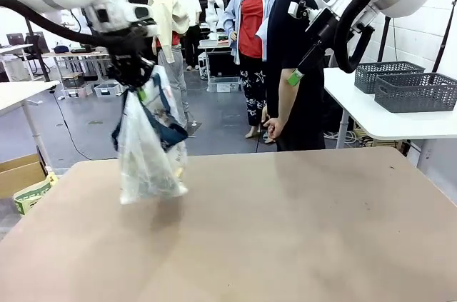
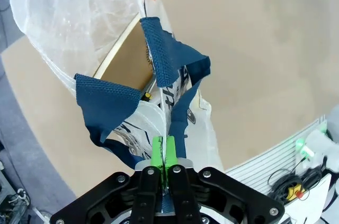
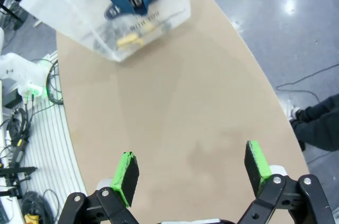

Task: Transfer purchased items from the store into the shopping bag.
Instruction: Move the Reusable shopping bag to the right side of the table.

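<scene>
My left gripper [image 1: 133, 68] is shut on a navy strap handle of the shopping bag [image 1: 147, 146], which hangs from it over the brown table's far left part. I cannot tell whether the bag's bottom touches the table. In the left wrist view the green pads [image 2: 157, 152] pinch the strap, and a flat brown cardboard box [image 2: 126, 59] lies inside the bag [image 2: 74, 17]. The right wrist view shows a yellow packet [image 3: 130, 39] through the bag's wall [image 3: 69, 1]. My right gripper [image 3: 192, 168] is open and holds nothing, raised high at the far right [image 1: 295, 76]. The store [image 1: 416, 92] sits on a side table.
A second dark grey lattice basket [image 1: 386, 72] stands behind the store on the white side table [image 1: 371, 120] at the right. A person [image 1: 296, 59] stands at the brown table's [image 1: 285, 230] far edge. Cardboard boxes [image 1: 25, 180] lie on the floor at the left.
</scene>
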Motion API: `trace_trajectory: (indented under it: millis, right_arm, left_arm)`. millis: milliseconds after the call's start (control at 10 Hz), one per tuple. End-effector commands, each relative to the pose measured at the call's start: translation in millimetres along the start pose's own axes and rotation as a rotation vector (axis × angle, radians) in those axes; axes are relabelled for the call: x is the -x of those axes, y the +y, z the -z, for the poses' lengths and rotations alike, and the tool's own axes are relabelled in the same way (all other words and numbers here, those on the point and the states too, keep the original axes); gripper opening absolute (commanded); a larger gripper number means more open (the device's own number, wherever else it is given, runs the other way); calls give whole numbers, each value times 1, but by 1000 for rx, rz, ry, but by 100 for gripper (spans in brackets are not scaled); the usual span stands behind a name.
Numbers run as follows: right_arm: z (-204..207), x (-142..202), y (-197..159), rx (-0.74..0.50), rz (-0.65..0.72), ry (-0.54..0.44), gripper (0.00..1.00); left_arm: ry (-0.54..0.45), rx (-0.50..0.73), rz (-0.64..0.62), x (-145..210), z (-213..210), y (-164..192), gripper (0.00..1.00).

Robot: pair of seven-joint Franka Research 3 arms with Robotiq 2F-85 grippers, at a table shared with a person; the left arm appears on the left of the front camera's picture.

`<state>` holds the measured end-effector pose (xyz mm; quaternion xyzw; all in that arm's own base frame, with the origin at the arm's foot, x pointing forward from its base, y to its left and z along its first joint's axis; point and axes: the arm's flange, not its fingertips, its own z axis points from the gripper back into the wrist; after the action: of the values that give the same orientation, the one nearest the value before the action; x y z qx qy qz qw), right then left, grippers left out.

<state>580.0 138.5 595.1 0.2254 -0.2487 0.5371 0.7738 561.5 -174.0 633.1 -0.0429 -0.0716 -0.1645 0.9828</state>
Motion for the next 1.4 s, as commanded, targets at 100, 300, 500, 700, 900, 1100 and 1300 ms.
trace_trajectory:
  millis: [100, 300, 500, 700, 900, 1100, 1300]
  right_arm:
    - [0, 0, 0, 2, -4, 4, 100]
    - [0, 0, 0, 2, -4, 4, 100]
    - [0, 0, 0, 2, -4, 4, 100]
    - [0, 0, 0, 2, -4, 4, 100]
    - [0, 0, 0, 2, -4, 4, 100]
    - [0, 0, 0, 2, -4, 4, 100]
    - [0, 0, 0, 2, -4, 4, 100]
  left_arm:
    - [-18, 12, 40, 8, -28, 69, 0]
    - [-7, -4, 29, 24, -26, 122, 0]
    - [-21, -12, -8, 42, -14, 174, 0]
    - [-58, -2, -11, 60, -1, 209, 0]
    - [-24, 16, -11, 73, 22, 229, 0]
    - [-12, 24, 9, 75, 42, 241, 0]
    - [8, 35, -60, 77, 53, 242, 0]
